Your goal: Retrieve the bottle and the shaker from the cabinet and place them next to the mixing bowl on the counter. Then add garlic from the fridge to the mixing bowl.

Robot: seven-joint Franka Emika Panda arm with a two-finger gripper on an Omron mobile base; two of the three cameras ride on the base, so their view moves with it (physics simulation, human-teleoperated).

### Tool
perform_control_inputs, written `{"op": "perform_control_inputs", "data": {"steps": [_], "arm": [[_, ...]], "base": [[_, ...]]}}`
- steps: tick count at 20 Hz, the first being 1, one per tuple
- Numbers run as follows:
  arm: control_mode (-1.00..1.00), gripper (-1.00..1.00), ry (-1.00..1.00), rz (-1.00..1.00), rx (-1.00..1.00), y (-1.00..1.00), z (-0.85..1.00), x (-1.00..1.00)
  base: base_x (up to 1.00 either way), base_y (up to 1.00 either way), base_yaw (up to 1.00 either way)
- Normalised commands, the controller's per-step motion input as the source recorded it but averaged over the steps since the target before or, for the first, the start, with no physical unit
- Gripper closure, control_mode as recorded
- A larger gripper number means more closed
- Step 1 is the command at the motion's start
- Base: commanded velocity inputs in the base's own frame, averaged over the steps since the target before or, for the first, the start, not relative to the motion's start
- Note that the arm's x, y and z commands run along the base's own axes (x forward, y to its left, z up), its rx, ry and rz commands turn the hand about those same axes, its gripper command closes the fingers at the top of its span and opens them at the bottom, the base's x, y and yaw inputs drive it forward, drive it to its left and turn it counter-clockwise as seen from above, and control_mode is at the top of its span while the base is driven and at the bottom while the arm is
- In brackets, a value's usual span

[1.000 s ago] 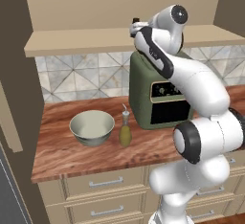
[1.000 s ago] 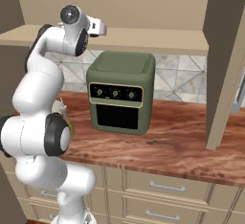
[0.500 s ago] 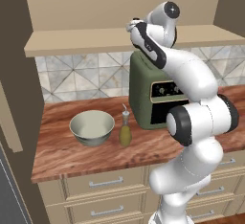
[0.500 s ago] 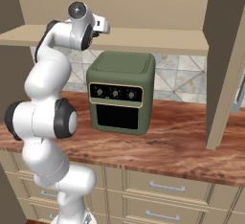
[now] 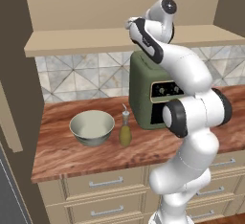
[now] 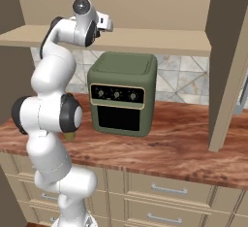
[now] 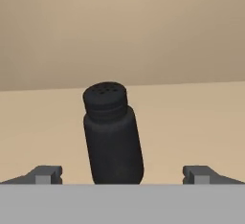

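Gripper (image 7: pixel 122 175) jaws gaping wide, gripping nothing, black shaker (image 7: pixel 113 134) standing between the tips, leaning slightly toward 11 o'clock on cabinet shelf (image 7: pixel 191 122).

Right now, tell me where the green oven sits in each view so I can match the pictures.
Left base view: the green oven stands on the counter right of centre, partly behind the arm.
Right base view: it stands at centre, front facing the camera.
Hand view: I don't see it there.
Shared landmark: the tan shelf above it.
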Motion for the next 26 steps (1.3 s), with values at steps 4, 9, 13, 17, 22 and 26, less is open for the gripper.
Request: {"op": "perform_control_inputs", "data": {"steps": [4,9,13,17,22,26], "arm": [[-1.00,-1.00,0.00,0.00,0.00,0.05,-0.09,0.14],[-1.00,-1.00,0.00,0.00,0.00,0.00,-0.12,0.29],[-1.00,-1.00,0.00,0.00,0.00,0.00,-0.08,0.31],[-1.00,-1.00,0.00,0.00,0.00,0.00,0.00,0.28],[-1.00,-1.00,0.00,0.00,0.00,0.00,0.00,0.01],[-1.00,1.00,0.00,0.00,0.00,0.00,0.00,0.00]], "base": [[0.00,0.00,0.00],[0.00,0.00,0.00],[0.00,0.00,0.00],[0.00,0.00,0.00],[0.00,0.00,0.00],[0.00,0.00,0.00]]}}
